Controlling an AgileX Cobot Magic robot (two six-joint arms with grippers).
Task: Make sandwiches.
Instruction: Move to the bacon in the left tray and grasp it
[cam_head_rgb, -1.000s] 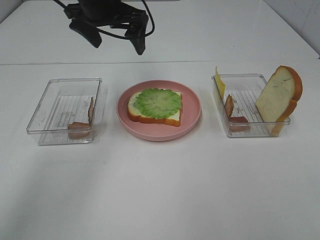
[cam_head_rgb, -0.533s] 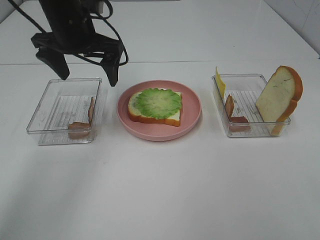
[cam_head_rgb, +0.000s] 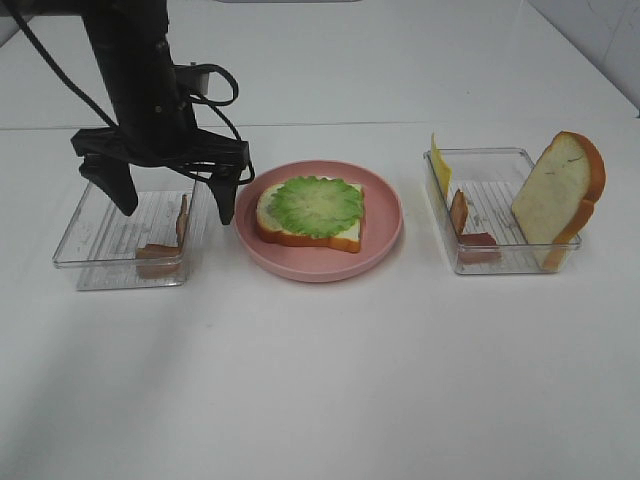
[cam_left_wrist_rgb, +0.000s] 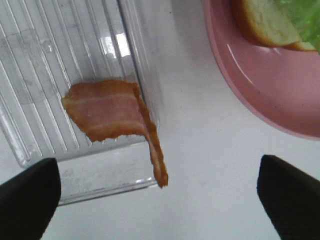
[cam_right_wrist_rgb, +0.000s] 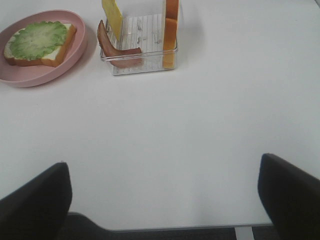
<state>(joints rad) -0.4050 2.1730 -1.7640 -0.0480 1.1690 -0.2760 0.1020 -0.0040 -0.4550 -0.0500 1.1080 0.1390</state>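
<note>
A partial sandwich, one bread slice (cam_head_rgb: 300, 238) topped with green lettuce (cam_head_rgb: 318, 204), lies on the pink plate (cam_head_rgb: 320, 268). My left gripper (cam_head_rgb: 172, 195) is open and hangs over the left clear tray (cam_head_rgb: 75, 235), its fingers straddling the tray's right half. A bacon strip (cam_head_rgb: 160, 248) lies in that tray, one end leaning up the wall. In the left wrist view the bacon (cam_left_wrist_rgb: 110, 112) lies just ahead of the open left gripper (cam_left_wrist_rgb: 157, 200). My right gripper (cam_right_wrist_rgb: 165, 200) is open and empty, well back from the trays.
The right clear tray (cam_head_rgb: 500, 262) holds an upright bread slice (cam_head_rgb: 558, 195), a yellow cheese slice (cam_head_rgb: 440, 165) and a bacon strip (cam_head_rgb: 462, 225). The right wrist view shows this tray (cam_right_wrist_rgb: 140, 67) and the plate (cam_right_wrist_rgb: 30, 75). All stand on a white table.
My left arm has moved left and down, from behind the plate to over the left tray. The food and trays have not moved.
</note>
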